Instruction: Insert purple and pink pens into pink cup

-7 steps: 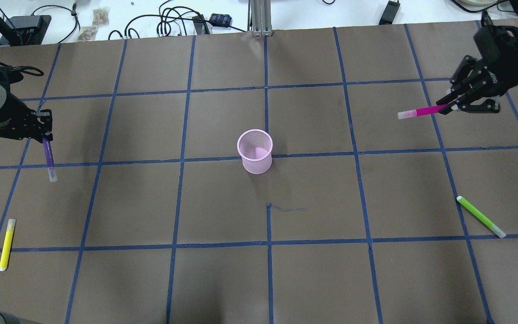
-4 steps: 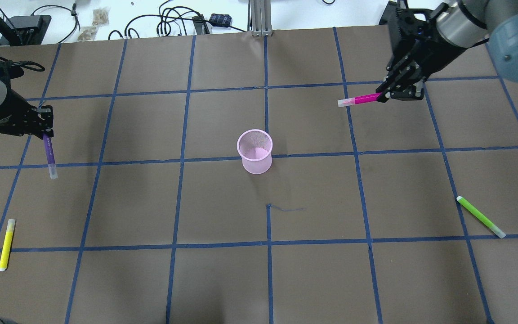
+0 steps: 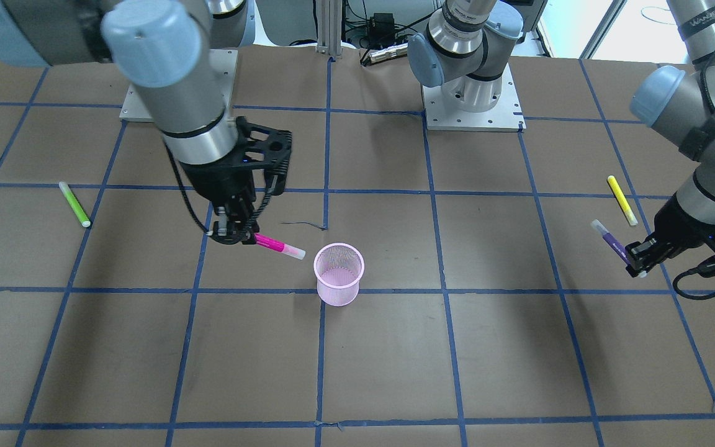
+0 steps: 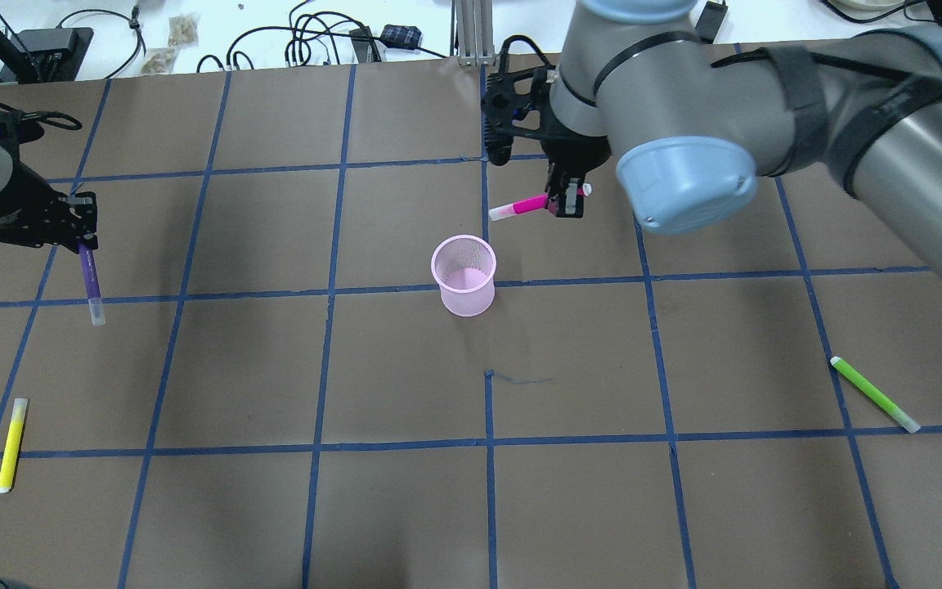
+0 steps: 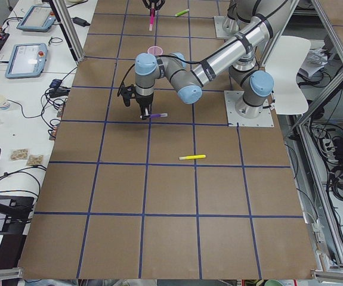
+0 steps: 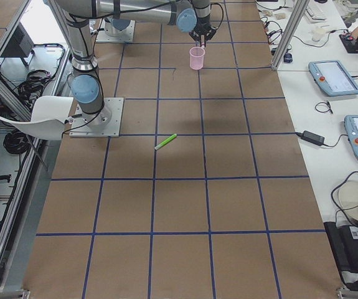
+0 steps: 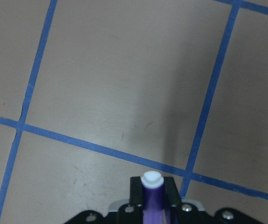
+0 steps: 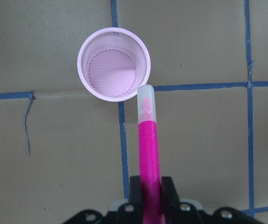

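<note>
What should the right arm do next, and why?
Probably move the right gripper toward the pink cup and tilt the pink pen cap-down: the pen is gripped near level, its cap just short of the cup's open mouth.

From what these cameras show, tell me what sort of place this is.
Most likely a robotics lab workcell: robot arms bolted to base plates, a table gridded in blue tape, and teach pendants beside it.

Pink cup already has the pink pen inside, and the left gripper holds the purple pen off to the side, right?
No: the right wrist view shows the pink cup empty, the pink pen held in the right gripper, tip at its rim. The left gripper does hold the purple pen aside.
</note>
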`<state>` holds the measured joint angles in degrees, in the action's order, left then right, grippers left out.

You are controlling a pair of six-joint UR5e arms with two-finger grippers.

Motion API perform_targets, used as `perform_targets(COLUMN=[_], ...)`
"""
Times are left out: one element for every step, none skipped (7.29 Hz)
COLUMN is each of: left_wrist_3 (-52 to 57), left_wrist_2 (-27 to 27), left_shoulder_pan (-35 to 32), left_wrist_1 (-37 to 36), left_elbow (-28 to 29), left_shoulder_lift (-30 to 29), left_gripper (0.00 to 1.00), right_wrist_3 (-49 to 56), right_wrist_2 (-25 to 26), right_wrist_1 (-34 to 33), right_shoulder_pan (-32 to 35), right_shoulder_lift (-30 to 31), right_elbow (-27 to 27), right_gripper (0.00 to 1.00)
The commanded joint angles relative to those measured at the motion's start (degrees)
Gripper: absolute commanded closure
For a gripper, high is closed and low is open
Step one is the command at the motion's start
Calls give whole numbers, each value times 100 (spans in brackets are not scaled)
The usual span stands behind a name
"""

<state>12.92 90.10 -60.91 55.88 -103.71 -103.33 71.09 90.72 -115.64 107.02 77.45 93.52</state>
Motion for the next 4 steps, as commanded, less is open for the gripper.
perform_targets(left_wrist_3=[0,0,0,0], left_wrist_2=[-106,-116,-116,-124], left_shoulder_pan=[0,0,0,0], left_wrist_1=[-7,-7,-7,-7], left_elbow=[0,0,0,0], left_shoulder_lift=[6,6,6,6], left_gripper=[100,100,100,100], right_wrist_3=[-288,-576,-596,-605], right_wrist_2=[1129,1567,1876,2062], right_wrist_1=[-187,-274,-397,-450], right_shoulder_pan=[939,1178,1337,1391], right_shoulder_lift=[-439,-659,-844,-959], right_elbow=[-9,-18,-18,-18], right_gripper=[94,94,94,94])
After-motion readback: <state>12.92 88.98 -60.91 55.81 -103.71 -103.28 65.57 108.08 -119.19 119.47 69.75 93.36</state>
